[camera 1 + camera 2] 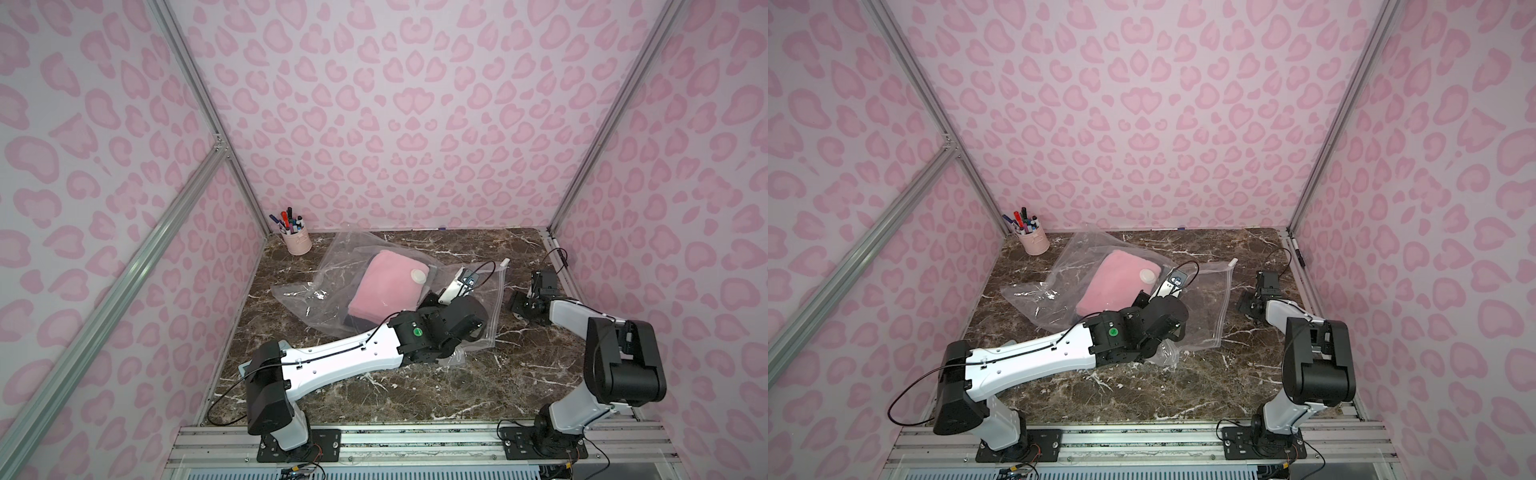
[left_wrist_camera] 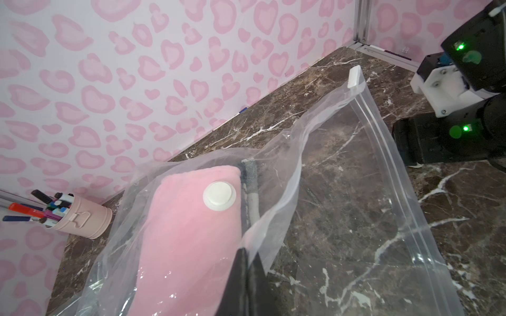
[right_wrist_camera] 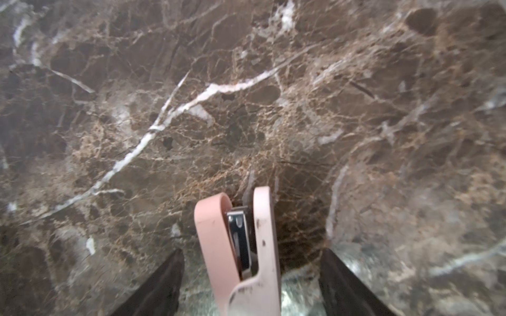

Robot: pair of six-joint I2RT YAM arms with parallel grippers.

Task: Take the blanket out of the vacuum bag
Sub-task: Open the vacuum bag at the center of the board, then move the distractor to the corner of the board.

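On brown marble tabletop [image 1: 415, 386] between pink-spotted walls [image 1: 374, 104]: left fingers [image 2: 239, 279] tight on vacuum bag [image 2: 342, 219], right fingers [image 3: 164, 279] apart.

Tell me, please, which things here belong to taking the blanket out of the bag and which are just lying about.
Job: bag; blanket inside it; left gripper, shut on its film.
Lying about: pen cup; pink stapler-like tool by the open right gripper.
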